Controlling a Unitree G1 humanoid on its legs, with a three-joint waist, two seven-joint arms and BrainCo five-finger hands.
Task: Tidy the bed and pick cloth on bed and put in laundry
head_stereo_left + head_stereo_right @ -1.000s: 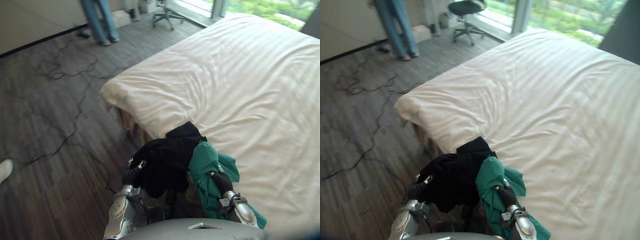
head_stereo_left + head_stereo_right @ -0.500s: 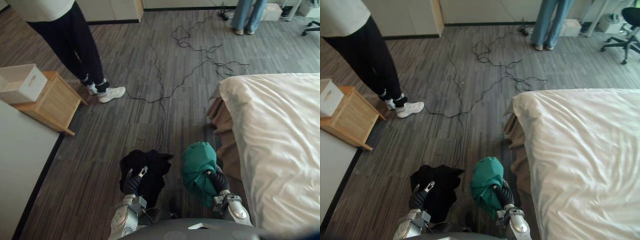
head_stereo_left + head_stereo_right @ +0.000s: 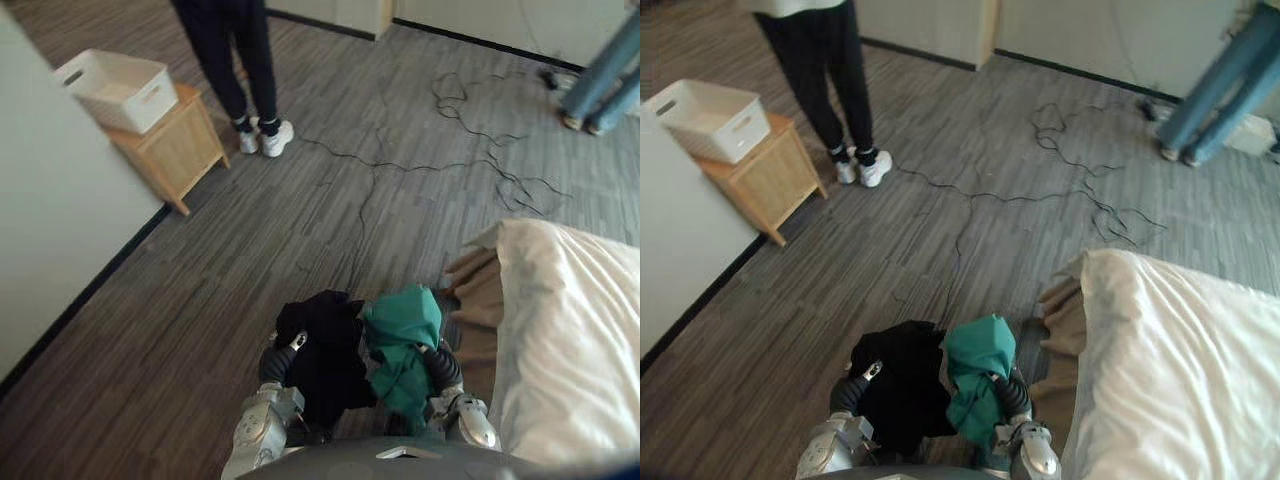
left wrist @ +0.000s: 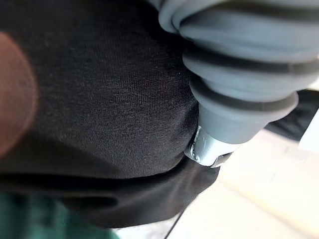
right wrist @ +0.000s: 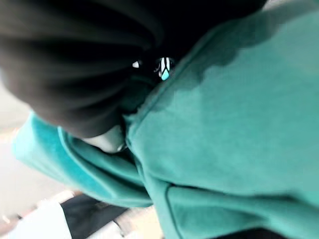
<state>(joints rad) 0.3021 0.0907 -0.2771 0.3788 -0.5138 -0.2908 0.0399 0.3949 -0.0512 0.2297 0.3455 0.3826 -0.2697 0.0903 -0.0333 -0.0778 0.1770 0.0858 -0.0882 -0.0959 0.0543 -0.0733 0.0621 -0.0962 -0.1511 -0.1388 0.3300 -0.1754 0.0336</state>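
I held both garments: black cloth (image 3: pixel 325 360) in my left hand (image 3: pixel 272 362), green cloth (image 3: pixel 402 335) in my right hand (image 3: pixel 443 367).

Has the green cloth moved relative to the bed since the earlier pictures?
Yes: the green cloth, then over the bed edge, is now over the floor beside its corner.

You get soft, even light over the floor (image 3: pixel 300 230), with faint shadows by the wooden cabinet (image 3: pixel 175 150). The white bed sheet (image 3: pixel 570 340) is the brightest patch, the black cloth (image 3: pixel 325 360) shows hardly any folds, and shade crosses the green cloth (image 5: pixel 239 124) in the right wrist view.
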